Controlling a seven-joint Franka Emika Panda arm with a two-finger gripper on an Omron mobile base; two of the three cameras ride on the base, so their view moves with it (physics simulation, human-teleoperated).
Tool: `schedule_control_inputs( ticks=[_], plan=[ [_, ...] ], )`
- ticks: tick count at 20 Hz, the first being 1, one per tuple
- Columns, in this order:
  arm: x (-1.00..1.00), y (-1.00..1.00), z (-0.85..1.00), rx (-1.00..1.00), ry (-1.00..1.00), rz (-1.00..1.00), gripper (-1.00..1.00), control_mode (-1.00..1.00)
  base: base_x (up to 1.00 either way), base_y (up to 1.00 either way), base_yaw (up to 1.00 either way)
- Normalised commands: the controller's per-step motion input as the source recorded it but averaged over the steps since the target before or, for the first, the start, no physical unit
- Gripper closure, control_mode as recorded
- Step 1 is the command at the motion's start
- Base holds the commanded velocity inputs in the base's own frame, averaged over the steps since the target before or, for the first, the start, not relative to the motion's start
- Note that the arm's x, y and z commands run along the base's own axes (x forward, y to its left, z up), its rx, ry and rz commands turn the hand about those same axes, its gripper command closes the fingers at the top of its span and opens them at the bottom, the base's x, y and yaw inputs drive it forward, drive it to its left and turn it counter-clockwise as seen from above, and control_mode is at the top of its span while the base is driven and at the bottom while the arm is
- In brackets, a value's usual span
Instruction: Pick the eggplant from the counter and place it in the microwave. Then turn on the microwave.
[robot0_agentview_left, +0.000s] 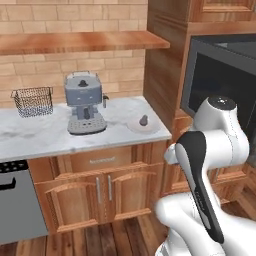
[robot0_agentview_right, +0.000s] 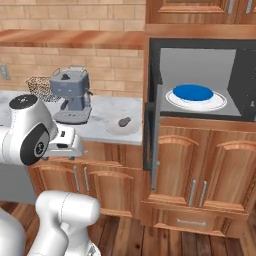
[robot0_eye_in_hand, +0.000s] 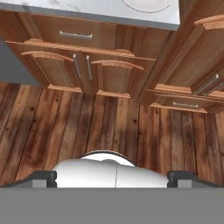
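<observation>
Eggplant (robot0_agentview_left: 144, 120) lies on a small pale plate (robot0_agentview_left: 150, 128) on the worktop (robot0_agentview_left: 45, 135), near its right end, just left of the tall wood cabinet. In right base view the same eggplant (robot0_agentview_right: 124, 121) sits on the plate (robot0_agentview_right: 131, 129), w/ the microwave (robot0_agentview_right: 200, 55) to its right & higher up. Microwave door (robot0_agentview_right: 151, 135) is swung open, edge-on toward the camera; inside, a blue dish (robot0_agentview_right: 193, 92) rests on the white turntable (robot0_agentview_right: 220, 103).

Coffee machine (robot0_agentview_left: 84, 102) stands mid-worktop, left of the plate; wire basket (robot0_agentview_left: 33, 101) further left, well apart from eggplant.

Tool (robot0_eye_in_hand: 112, 176) is low, in front of the base cabinets, facing the wood floor (robot0_eye_in_hand: 52, 127) & cabinet doors (robot0_eye_in_hand: 105, 74). Fingers (robot0_eye_in_hand: 43, 177) are spread fully wide, nothing between them. Tool is well apart from eggplant.
</observation>
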Motion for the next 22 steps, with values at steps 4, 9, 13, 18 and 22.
schedule_control_inputs(
  ticks=[4,9,13,18,22],
  plan=[
    [0.0,0.0,0.0,0.0,0.0,0.0,-1.0,1.0,0.63,0.14,0.17],
    [0.0,0.0,0.0,0.0,0.0,0.0,-1.0,1.0,0.56,0.01,0.15],
    [0.0,0.0,0.0,0.0,0.0,0.0,-1.0,1.0,0.47,0.0,0.15],
    [0.0,0.0,0.0,0.0,0.0,0.0,-1.0,1.0,0.47,0.0,0.11],
    [0.0,0.0,0.0,0.0,0.0,0.0,-1.0,1.0,0.4,0.0,0.09]
  ],
)
